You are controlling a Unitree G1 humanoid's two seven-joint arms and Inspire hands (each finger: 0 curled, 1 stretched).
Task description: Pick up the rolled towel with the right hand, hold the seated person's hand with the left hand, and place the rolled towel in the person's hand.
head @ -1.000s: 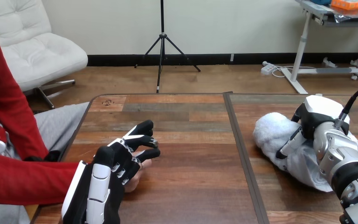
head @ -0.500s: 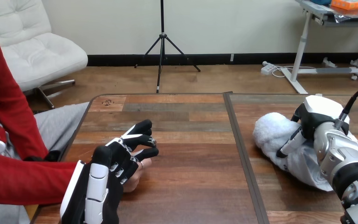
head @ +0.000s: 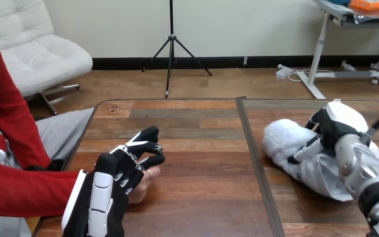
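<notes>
"Gripping yet?"
"Yes — the right robot hand (head: 333, 129) curls round the rolled towel (head: 285, 140), resting on the counter (head: 202, 148) at right; lifting looks next. The left robot hand (head: 123, 170) covers the person's hand (head: 139, 190) — whether it clasps, I cannot tell."

Soft, even indoor light falls from above on the brown plank-topped wooden bench (head: 202, 168), bright throughout, with a faint pale sheen along its boards. The fluffy white rolled towel (head: 282, 140) lays a thin, soft-edged shadow on the wood beside it. The right hand (head: 335, 123) shows a white shell lit almost to glare.
</notes>
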